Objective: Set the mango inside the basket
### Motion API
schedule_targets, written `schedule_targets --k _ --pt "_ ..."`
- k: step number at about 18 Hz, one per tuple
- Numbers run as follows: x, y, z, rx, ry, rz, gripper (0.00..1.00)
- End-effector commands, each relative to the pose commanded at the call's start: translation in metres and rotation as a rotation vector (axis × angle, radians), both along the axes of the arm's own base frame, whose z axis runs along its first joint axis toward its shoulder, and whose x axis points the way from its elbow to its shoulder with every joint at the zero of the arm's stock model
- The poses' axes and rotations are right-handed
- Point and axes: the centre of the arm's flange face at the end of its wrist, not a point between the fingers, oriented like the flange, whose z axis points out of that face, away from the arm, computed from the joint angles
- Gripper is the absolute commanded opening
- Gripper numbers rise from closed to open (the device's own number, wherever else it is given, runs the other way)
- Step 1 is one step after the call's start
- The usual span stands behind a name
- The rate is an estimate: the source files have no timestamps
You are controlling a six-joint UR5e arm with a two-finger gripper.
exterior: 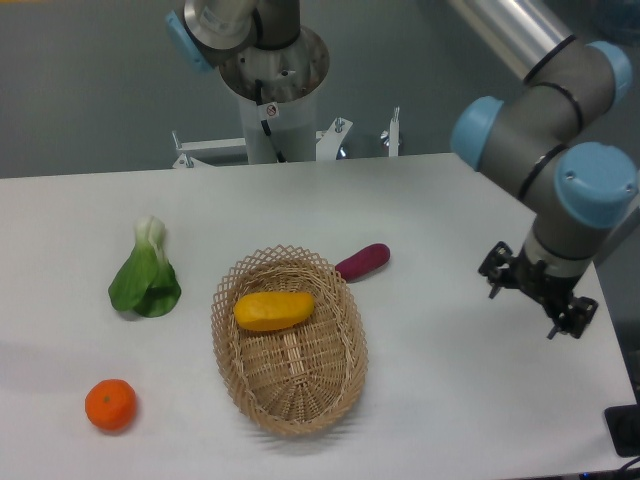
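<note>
Mango (273, 310) lies inside the basket (345, 378), resting across its upper half on the woven floor, so the placing looks done as far as this view shows. Off to the right of the table, well apart from the basket, the gripper (537, 301) holds nothing; whether its fingers stand apart or together I cannot tell from this angle. Tangerine (110, 404), greens (146, 277) and the purple vegetable (363, 261) just beside the rim sit outside, and nothing seems left to do.
</note>
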Motion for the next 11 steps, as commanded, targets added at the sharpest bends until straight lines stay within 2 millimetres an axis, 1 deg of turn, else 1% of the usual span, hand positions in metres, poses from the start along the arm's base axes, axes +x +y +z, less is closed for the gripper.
schedule_targets --k 3,11 --pt "-0.0060 0.0008 0.0011 -0.002 0.008 -0.006 1.00" --pt "-0.0042 0.0008 -0.0018 -0.008 0.007 -0.007 1.00"
